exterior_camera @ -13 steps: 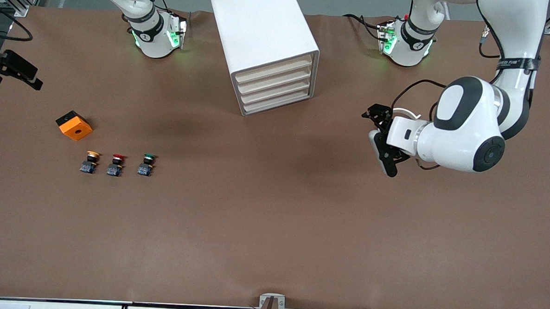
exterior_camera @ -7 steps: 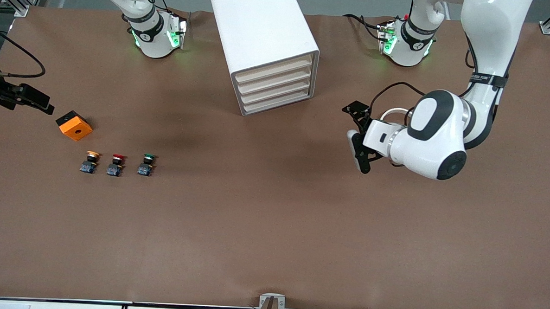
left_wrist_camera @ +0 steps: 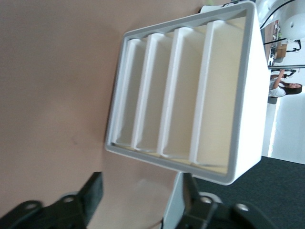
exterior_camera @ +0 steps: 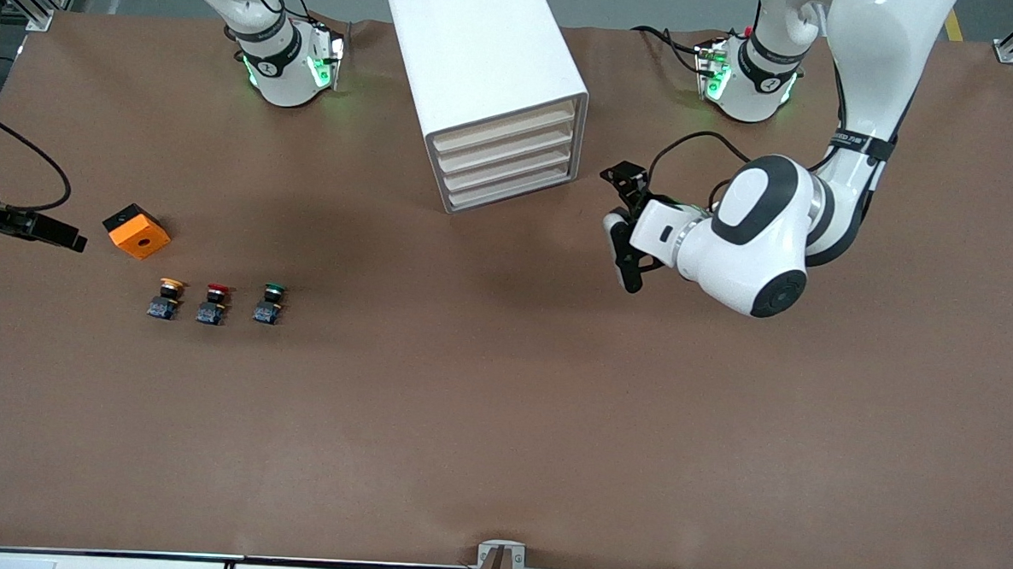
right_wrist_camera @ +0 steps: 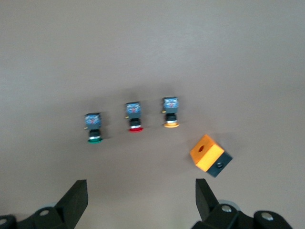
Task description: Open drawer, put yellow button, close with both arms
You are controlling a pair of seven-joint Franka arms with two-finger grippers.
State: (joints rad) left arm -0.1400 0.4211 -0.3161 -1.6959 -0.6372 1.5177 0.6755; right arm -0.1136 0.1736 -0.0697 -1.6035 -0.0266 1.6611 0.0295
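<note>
**A:** Anything in the drawer (exterior_camera: 503, 128)?

**B:** Can't tell. It is pushed in, like the three lower drawers (exterior_camera: 508, 170) of the cabinet (exterior_camera: 474, 52).

**A:** The yellow button (exterior_camera: 169, 296)?

**B:** On the table (exterior_camera: 500, 421) toward the right arm's end, in a row with the red button (exterior_camera: 214, 301) and green button (exterior_camera: 271, 302), nearer the camera than the orange box (exterior_camera: 137, 231).

**A:** Grippers?

**B:** The left gripper (exterior_camera: 623, 249) hangs over the table in front of the cabinet, jaws apart and empty. The right gripper (exterior_camera: 47, 232) is beside the orange box, jaws wide and empty.

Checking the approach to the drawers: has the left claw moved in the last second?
Yes. The left claw has moved toward the cabinet, closing the gap to its drawer fronts.
</note>
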